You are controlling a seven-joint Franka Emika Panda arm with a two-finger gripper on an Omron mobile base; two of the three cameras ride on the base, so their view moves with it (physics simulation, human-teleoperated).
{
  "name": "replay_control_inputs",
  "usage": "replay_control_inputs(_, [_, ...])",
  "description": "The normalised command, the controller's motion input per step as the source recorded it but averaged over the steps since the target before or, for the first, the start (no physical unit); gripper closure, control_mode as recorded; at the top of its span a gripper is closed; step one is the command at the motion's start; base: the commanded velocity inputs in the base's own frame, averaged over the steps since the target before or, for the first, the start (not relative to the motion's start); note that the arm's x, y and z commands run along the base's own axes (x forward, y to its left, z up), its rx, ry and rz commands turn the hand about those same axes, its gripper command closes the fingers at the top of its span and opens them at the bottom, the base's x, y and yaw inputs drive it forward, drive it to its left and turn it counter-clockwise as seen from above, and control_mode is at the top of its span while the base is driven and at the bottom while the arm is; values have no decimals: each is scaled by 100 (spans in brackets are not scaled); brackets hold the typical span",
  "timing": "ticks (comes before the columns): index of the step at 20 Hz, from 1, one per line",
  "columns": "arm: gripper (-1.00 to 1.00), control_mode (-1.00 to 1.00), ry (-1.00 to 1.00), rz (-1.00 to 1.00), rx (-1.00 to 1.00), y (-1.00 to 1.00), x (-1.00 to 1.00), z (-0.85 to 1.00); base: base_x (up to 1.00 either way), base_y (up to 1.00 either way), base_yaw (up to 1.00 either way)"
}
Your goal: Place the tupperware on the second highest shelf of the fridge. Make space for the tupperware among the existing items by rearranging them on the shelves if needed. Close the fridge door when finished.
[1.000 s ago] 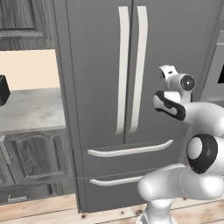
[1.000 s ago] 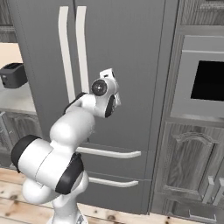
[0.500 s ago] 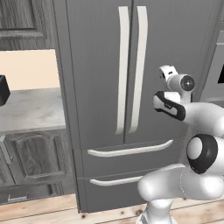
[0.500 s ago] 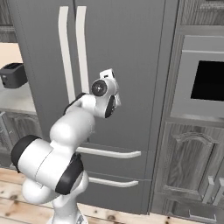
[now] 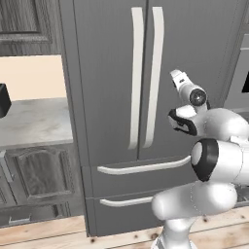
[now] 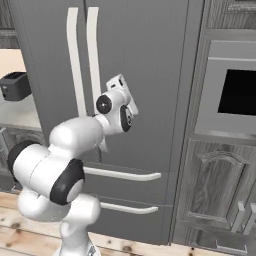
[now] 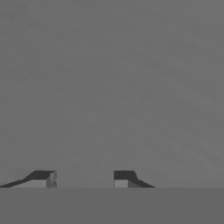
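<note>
Now | gripper (image 7: pixel 83 177) narrowed from wide, part-open, holding nothing | fridge (image 5: pixel 112 73) doors shut mid-frame, opening pending.

Flat, even rendered light is falling across both base views; no single source is showing. The fridge (image 5: pixel 146 73) doors are reading as matte dark grey with no glare, and the pale handles are casting only faint shadows. Edges are looking slightly soft. The hand view is showing a dim, uniform grey surface with faint diagonal streaking and no sharp detail.
</note>
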Motion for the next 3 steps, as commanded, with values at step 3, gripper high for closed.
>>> replay_control_inputs(3, [-100, -100, 33, -13, -17, 100, 100, -100, 0, 0, 0])
